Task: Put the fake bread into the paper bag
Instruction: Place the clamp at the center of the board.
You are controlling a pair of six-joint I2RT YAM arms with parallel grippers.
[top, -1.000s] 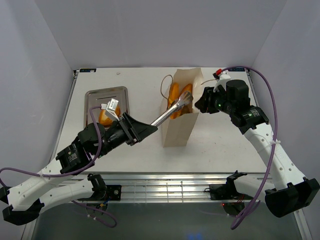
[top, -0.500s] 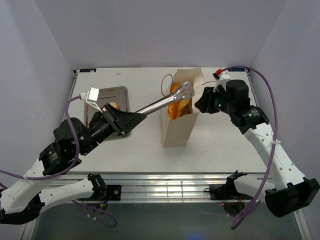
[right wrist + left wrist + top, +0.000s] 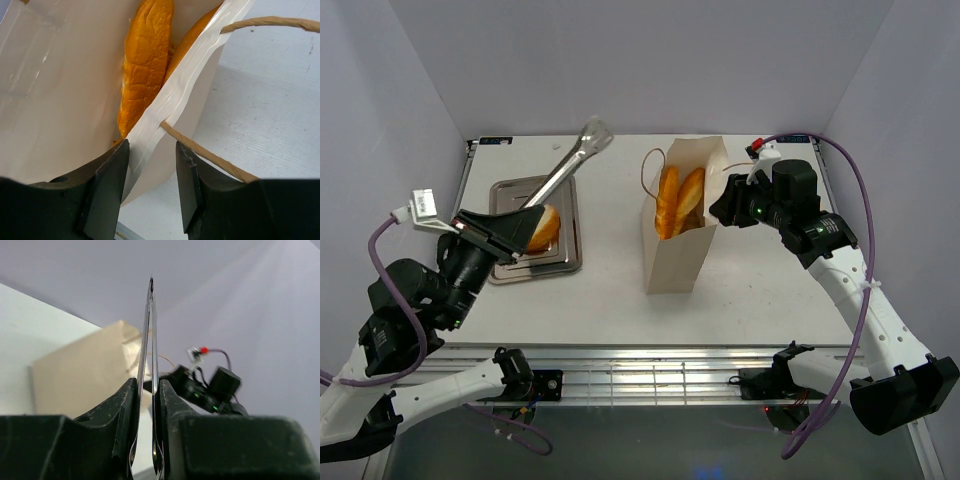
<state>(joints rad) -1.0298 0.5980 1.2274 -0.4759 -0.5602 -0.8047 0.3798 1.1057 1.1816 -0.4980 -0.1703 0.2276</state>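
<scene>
Looking down from the top camera, we see the left gripper (image 3: 520, 222) closed on the tongs (image 3: 565, 170), which slant up and away toward the table's (image 3: 610, 295) far edge, their tips empty. Below them, the tray (image 3: 510, 192) lies by the left edge with one piece of bread (image 3: 546, 230) on it. The bag (image 3: 675, 260) stands upright mid-table, and two long bread pieces (image 3: 668, 205) lean inside it, their ends showing at the open mouth. The right gripper (image 3: 725, 205) sits at the bag's right rim.

On the left wrist camera, we find the fingers (image 3: 125, 405) pinching the tongs (image 3: 150, 365), whose two arms are squeezed nearly together. The bag (image 3: 80, 375) stands beyond them.

On the right wrist camera, the right gripper (image 3: 151, 146) is part-open astride the bag's (image 3: 60, 90) rim. The rim runs close to one finger, with a clear gap to the other, so we see no pinch. Bread (image 3: 145, 65) stands inside, and a cord handle (image 3: 210, 155) crosses just beside the gripper.
</scene>
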